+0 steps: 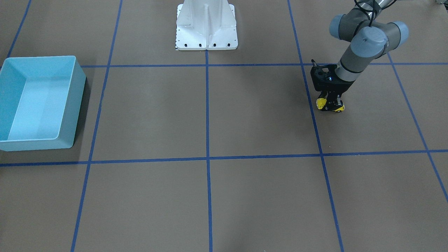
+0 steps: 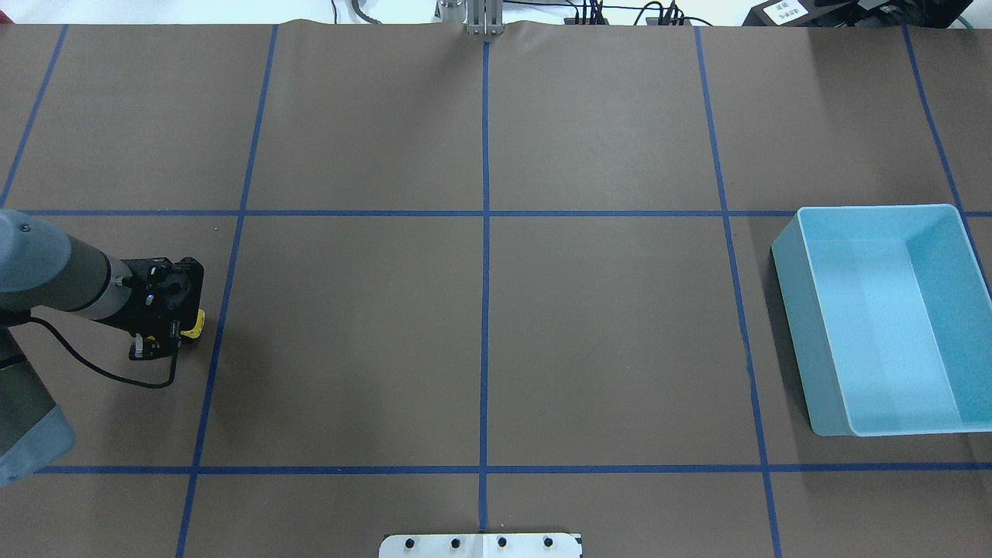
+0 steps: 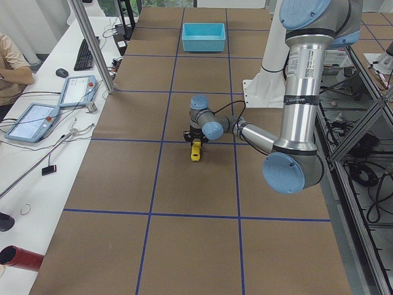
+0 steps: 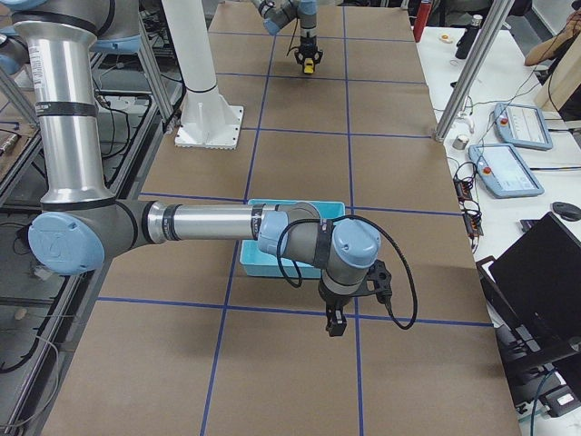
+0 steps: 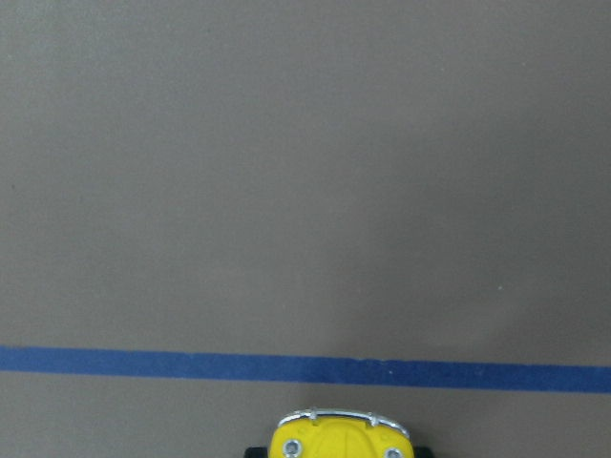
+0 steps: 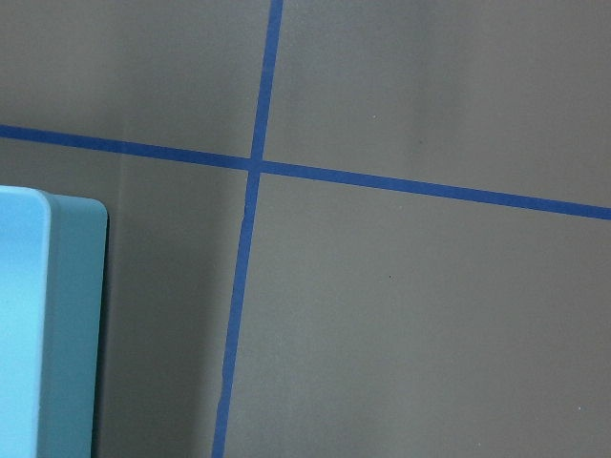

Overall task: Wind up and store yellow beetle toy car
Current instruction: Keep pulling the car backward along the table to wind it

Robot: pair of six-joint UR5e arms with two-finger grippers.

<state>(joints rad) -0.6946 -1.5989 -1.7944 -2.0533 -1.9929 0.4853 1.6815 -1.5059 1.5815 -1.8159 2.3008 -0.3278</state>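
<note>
The yellow beetle toy car (image 1: pixel 321 103) stands on its wheels on the brown table, close to a blue tape line. My left gripper (image 1: pixel 330 104) comes down over its middle and is shut on it, yellow showing on both sides of the fingers. From overhead, only a yellow end of the car (image 2: pixel 197 323) shows past the gripper (image 2: pixel 172 327). The left wrist view catches its bumper and headlights (image 5: pixel 339 437) at the bottom edge. My right gripper (image 4: pixel 336 323) hangs beside the light blue bin (image 4: pixel 259 263), seen only in the exterior right view, so I cannot tell its state.
The light blue bin (image 2: pixel 790 325) sits open and empty at the far end of the table from the car; its corner (image 6: pixel 57 324) shows in the right wrist view. The white robot base (image 1: pixel 206 28) stands at mid-table. A bench with tablets (image 3: pixel 37 120) and a seated person runs alongside.
</note>
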